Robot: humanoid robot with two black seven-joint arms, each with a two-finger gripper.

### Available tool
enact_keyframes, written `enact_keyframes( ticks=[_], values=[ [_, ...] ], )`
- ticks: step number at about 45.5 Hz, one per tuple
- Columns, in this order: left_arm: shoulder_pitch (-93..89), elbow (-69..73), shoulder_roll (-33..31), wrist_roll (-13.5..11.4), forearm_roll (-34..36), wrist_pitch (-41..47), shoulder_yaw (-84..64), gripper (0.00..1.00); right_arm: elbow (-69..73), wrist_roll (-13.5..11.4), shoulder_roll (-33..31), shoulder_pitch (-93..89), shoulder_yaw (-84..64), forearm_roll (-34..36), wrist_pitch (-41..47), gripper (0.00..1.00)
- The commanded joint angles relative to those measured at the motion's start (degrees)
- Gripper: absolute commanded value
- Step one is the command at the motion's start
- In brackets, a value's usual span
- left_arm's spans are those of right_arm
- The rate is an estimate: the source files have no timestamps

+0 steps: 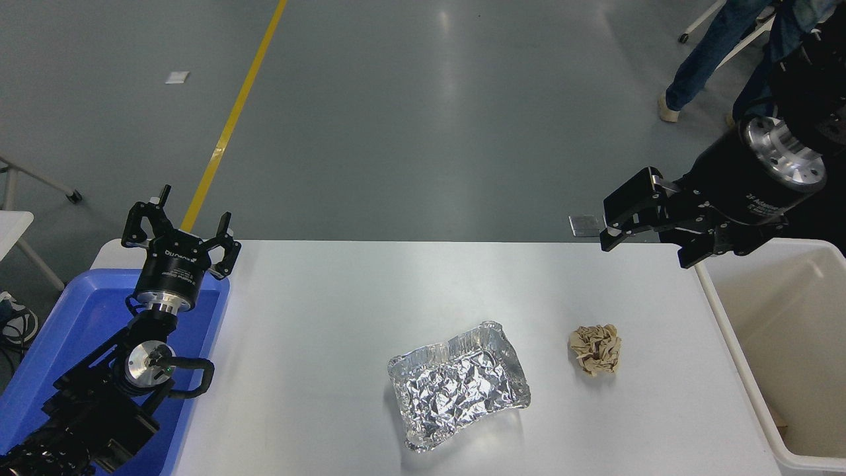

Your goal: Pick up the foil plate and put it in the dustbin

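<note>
Two black robot arms reach over a white worktop (pixel 330 317) seen from above. The foil plate (pixel 459 385), a shiny, wrinkled silver tray with a raised wavy rim, lies flat on the worktop close to its near edge, a little right of the middle, with nothing touching it. A small crumpled tan paper ball (pixel 595 349) sits on the worktop to the right of the plate, near it but apart.

The dustbin (pixel 733 344), a cream-white rectangular bin with a thick rounded rim, stands against the worktop's right edge; only its left part is in view.

The right gripper (pixel 644 241) comes in from the right edge of the picture and hangs in the air over the far right corner of the worktop, just beside the dustbin's far left corner. Its jaws point left, stand apart and hold nothing.

The left gripper (pixel 182 231) sits at the far left corner of the worktop, above a bright blue shallow tray (pixel 86 311) that lies along the left edge. Its jaws are spread wide and empty, pointing away from the camera.

Beyond the worktop is a grey floor with a yellow line (pixel 234 116), and a person's legs (pixel 700 59) in blue trousers stand at the top right.
</note>
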Motion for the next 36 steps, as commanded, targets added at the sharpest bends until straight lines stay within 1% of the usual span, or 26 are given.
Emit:
enact_keyframes(
  ticks=[1, 14, 22, 36],
  values=[
    [0.00, 0.00, 0.00, 0.07, 0.00, -0.01, 0.00, 0.98, 0.09, 0.00, 0.21, 0.52, 0.06, 0.04, 0.00, 1.00],
    [0.00, 0.00, 0.00, -0.01, 0.00, -0.01, 0.00, 0.98, 0.09, 0.00, 0.38, 0.61, -0.03, 0.04, 0.00, 1.00],
    [-0.08, 0.00, 0.00, -0.01, 0.00, -0.01, 0.00, 0.98, 0.00, 0.00, 2.67, 0.34, 0.06, 0.39, 0.00, 1.00],
    [0.00, 0.00, 0.00, -0.01, 0.00, -0.01, 0.00, 0.98, -0.53, 0.09, 3.81, -0.80, 0.06, 0.48, 0.00, 1.00]
  ],
)
